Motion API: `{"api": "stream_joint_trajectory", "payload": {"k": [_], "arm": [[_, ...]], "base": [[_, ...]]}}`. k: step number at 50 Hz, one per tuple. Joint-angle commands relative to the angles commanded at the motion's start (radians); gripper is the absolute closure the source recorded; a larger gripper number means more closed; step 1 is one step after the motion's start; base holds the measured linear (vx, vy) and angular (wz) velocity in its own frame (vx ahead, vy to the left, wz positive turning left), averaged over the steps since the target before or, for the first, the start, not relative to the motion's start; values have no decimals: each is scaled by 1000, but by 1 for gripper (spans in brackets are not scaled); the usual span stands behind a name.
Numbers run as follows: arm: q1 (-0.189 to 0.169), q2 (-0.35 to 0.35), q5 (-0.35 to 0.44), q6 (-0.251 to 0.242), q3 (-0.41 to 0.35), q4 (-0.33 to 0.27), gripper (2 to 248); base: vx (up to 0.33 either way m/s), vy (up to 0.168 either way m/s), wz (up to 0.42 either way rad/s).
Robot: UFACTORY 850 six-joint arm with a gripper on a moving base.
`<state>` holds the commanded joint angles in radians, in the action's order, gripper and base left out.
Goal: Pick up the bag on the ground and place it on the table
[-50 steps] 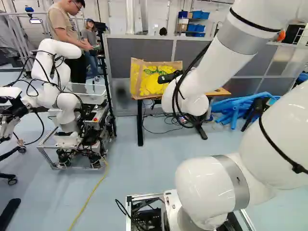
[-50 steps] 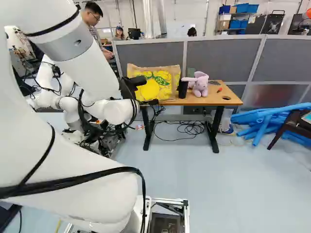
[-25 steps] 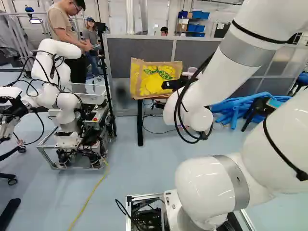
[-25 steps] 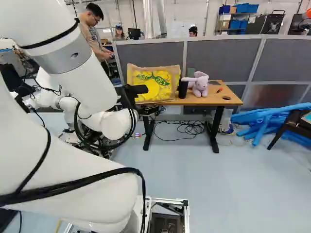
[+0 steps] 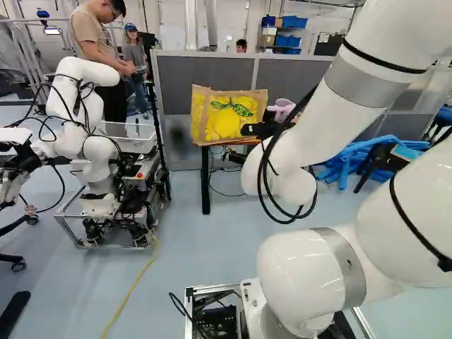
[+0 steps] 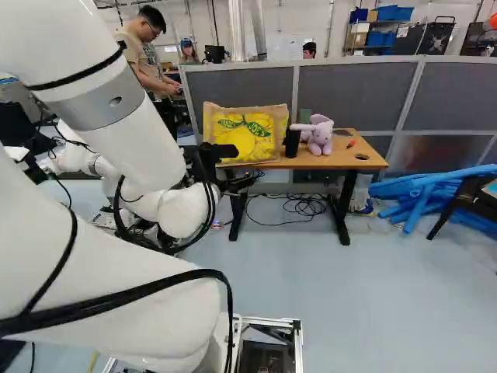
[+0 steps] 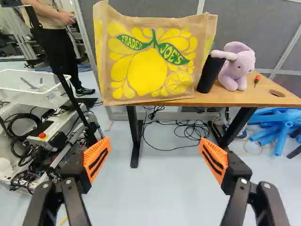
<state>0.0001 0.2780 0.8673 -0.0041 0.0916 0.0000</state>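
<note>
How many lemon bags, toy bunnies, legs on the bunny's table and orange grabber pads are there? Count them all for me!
Lemon bag: 1
Toy bunny: 1
Table legs: 2
Orange pads: 2
Total: 6

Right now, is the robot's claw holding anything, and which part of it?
Nothing is held. The claw is open, and the yellow bag stands on the table.

Is a wooden-topped bench (image 6: 335, 162) on dark legs. Bears, at left, an upright yellow-and-tan bag (image 7: 150, 70); right of that, a black cylinder (image 7: 209, 75), close beside a pale purple plush rabbit (image 7: 239, 66); farther right, a small red-and-black tool (image 7: 257, 79).
</note>
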Motion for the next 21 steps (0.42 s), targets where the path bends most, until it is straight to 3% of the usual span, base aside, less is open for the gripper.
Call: {"api": "stream_joint_trajectory", "payload": {"k": [21], "arm": [[0,1,5,4,-4,0,3]], "base": [[0,0,0]]}}
